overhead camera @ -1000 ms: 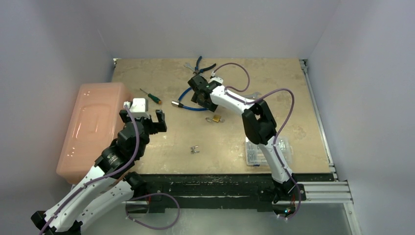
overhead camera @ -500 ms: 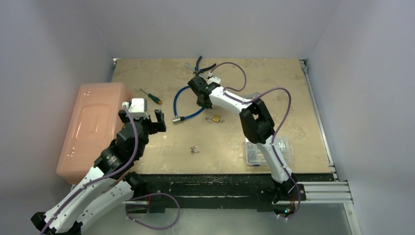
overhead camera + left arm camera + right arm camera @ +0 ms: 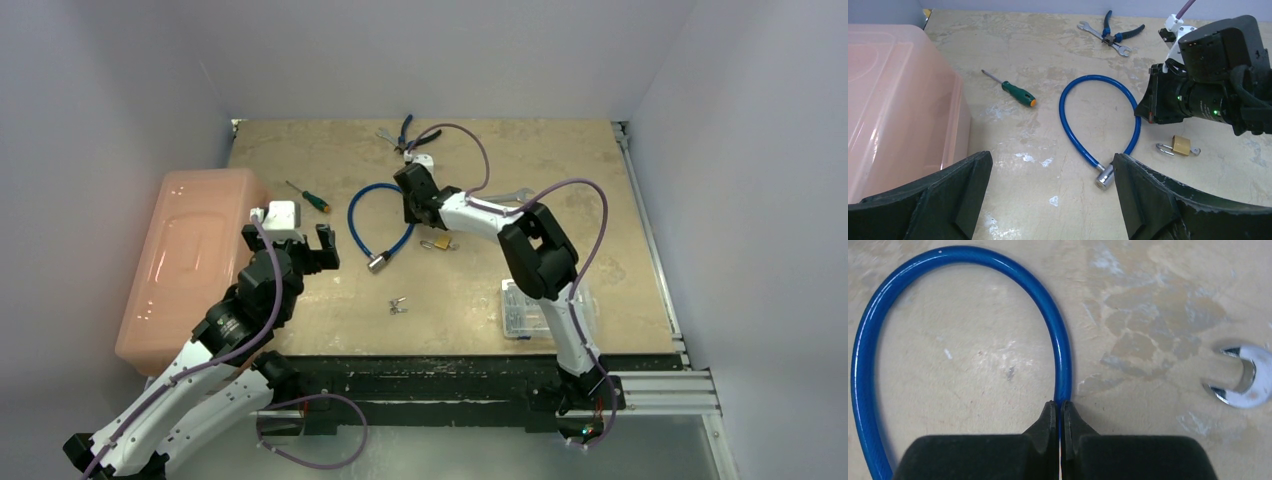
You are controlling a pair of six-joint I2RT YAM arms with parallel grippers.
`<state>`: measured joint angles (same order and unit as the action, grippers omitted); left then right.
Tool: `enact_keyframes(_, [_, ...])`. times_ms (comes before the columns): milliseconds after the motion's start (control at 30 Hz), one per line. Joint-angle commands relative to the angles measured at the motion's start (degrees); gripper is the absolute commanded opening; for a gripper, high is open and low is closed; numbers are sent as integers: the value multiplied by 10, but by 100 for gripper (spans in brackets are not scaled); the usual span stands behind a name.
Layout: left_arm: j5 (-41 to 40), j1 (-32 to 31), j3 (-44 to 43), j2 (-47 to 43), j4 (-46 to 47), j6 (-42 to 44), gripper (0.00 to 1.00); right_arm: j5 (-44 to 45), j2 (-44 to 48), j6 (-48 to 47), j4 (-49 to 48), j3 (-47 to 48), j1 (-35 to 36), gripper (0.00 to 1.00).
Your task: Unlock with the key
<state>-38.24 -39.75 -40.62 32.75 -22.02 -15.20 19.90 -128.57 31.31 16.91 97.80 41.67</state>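
The key (image 3: 398, 305) lies on the worktop (image 3: 600, 180) near the front, well apart from both grippers. The right gripper (image 3: 1060, 412) is pinched tight on the one blue cable lock (image 3: 1064, 365). The left gripper (image 3: 1050, 157) is wide apart, holding nothing. There is one brass padlock (image 3: 1180, 145), one screwdriver (image 3: 1015, 92), one pliers (image 3: 1125, 32), one wrench (image 3: 1090, 30) and a second wrench (image 3: 1243, 375).
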Motion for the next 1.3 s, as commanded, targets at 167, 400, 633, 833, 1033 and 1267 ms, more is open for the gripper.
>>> enact_keyframes(167, [-4,6,-2,2,9,16,99,-79,59,-339,-228,-99,5,0])
enact_keyframes(400, [-7,7,-1,4,10,17,99,-77,40,-423,-213,-53,5,27])
enact_keyframes(633, [-6,7,-1,3,10,18,98,-57,91,-269,-172,-40,7,66])
enact_keyframes(833, [-6,9,-1,1,10,18,99,-30,151,4,-35,-64,12,93])
enact_keyframes(1033, [0,10,-2,0,9,15,99,-67,124,117,99,-39,42,92])
enact_keyframes(1267, [1,11,-2,-6,7,13,99,-49,115,184,117,-60,75,88])
